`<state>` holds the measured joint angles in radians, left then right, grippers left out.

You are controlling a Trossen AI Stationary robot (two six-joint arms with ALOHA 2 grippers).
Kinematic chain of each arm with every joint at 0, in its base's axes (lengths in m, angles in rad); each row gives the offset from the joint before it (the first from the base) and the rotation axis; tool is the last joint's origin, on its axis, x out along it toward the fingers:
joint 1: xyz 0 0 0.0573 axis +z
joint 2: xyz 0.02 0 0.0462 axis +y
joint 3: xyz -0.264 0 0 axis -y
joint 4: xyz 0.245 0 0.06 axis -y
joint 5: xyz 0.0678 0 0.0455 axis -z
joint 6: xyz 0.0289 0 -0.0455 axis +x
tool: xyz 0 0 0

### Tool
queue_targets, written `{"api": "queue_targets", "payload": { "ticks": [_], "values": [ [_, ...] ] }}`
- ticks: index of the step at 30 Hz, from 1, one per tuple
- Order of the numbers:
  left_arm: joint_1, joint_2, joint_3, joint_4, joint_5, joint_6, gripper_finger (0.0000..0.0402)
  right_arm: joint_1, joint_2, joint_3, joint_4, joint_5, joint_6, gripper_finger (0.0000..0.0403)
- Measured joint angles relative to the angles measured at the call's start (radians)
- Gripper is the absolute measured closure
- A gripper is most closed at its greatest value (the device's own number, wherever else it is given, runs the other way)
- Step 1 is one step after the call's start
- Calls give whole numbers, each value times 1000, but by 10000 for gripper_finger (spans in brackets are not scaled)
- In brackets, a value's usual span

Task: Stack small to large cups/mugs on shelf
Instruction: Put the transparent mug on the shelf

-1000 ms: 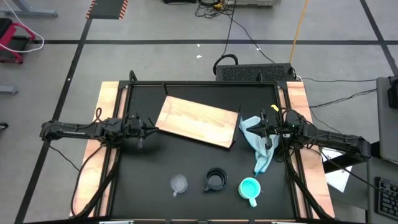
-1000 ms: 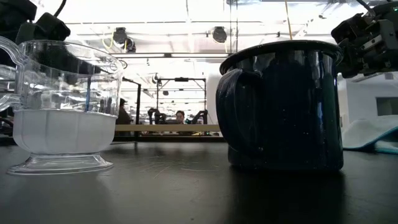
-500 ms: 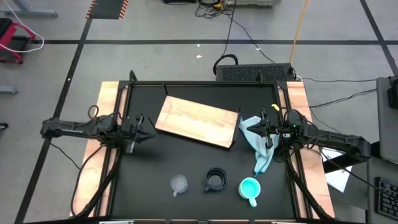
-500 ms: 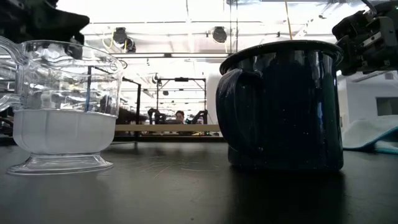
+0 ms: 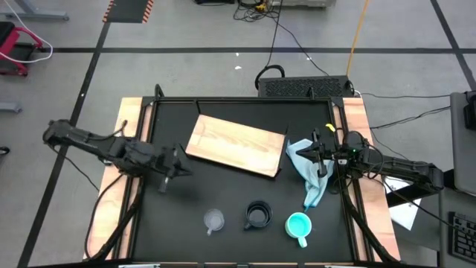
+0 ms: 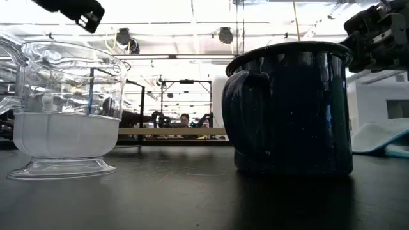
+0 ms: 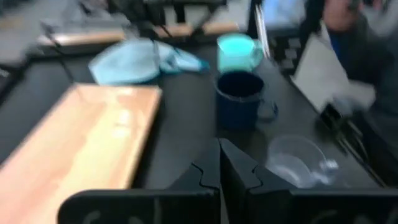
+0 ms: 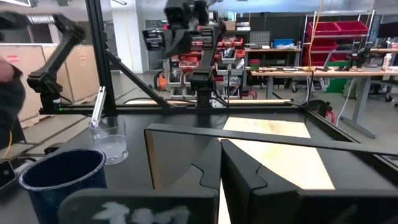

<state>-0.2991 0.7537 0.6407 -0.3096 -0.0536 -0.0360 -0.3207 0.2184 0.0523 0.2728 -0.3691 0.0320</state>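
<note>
Three vessels stand in a row near the table's front edge: a small clear glass cup [image 5: 214,219], a black handled mug [image 5: 258,215] and a turquoise handled mug [image 5: 298,225]. The light-brown wooden board [image 5: 236,145] lies flat at the far middle. My left gripper [image 5: 175,167] is shut and empty above the table, left of the board's near corner and beyond the glass cup [image 7: 298,160]. My right gripper [image 5: 318,158] is shut and empty, above a pale blue cloth [image 5: 311,175]. In the low view the glass cup [image 6: 64,108] and black mug [image 6: 291,108] rest on their bases.
The pale blue cloth lies crumpled on the table between the board's right end and the turquoise mug [image 7: 236,51]. Pale wooden rails [image 5: 130,126] run along the table's left and right sides. Bare black tabletop [image 5: 223,186] lies between the board and the row of cups.
My left gripper has moved toward the table's near edge and a little right, toward the glass cup, with its tip turning toward the cups; it has stayed shut. My right arm has kept still. The cups and board have not moved.
</note>
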Motion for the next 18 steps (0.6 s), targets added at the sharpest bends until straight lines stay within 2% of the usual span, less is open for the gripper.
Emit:
{"api": "queue_targets", "payload": {
  "ticks": [8,14,18],
  "values": [
    [-132,234,248,-201,-58,-41,398,0,0,0,0,0,-19,403],
    [-155,388,340,-243,-19,-124,384,0,0,0,-17,0,-18,403],
    [-177,492,384,-290,1,-135,356,0,0,0,-24,0,-18,403]
  ]
}}
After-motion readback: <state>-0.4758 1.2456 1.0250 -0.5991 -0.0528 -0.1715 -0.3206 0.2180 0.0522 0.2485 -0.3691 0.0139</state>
